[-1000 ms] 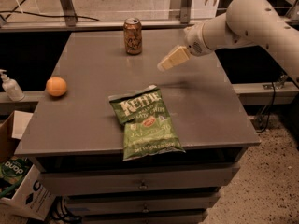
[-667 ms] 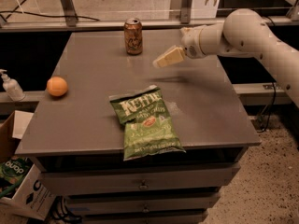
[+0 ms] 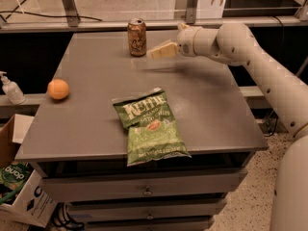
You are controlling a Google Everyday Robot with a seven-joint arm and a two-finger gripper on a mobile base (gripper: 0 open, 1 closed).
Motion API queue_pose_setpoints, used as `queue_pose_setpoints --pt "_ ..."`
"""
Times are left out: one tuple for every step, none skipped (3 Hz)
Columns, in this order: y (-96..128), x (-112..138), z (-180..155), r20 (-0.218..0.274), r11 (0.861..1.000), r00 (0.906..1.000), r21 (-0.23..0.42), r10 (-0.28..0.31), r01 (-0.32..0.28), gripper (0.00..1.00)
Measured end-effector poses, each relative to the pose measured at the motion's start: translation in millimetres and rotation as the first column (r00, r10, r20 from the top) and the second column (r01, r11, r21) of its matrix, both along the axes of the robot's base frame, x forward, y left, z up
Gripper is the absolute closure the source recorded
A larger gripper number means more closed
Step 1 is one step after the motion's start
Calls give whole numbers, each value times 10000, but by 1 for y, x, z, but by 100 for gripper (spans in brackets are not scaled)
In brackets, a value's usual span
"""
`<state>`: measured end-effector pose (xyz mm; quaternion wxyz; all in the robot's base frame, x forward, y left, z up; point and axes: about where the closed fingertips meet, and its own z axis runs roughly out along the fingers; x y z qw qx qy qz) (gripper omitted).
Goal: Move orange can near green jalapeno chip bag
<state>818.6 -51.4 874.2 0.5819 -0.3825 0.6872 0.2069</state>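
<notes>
Grey and flat, the worktop [image 3: 211,105] sits on a stack of drawers [image 3: 144,190], with a dark rail and a pale floor behind it. Toward the back edge, a little left of the middle, the can [image 3: 137,37] stands upright on the worktop, orange-brown with a silver top and dark lettering facing me. Just to its right hangs the gripper [image 3: 156,52], pale and wedge-shaped, pointing left at the can's lower half, close to it but not touching it, and a little above the surface. From where I stand it shows side-on, so I cannot tell whether it is spread or closed; nothing is in it. The white arm [image 3: 240,42] behind it reaches in from the right and runs down past the worktop's right edge. Well in front of the can, near the front edge, the bag [image 3: 148,126] lies flat and crinkled, green with white "Kettle" lettering and a small red emblem, its lower end reaching the front edge. An orange [image 3: 58,89] rests near the left edge, apart from both. Off the worktop to the left, a small pump bottle [image 3: 10,88] stands on a ledge, and a cardboard box [image 3: 21,198] sits on the floor below.
</notes>
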Motion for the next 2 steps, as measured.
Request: queue_pose_setpoints --pt "20 19 2 -162 9995 9998 308 -63 68 0" --pt "44 31 -3 -696 9993 9976 386 24 3 0"
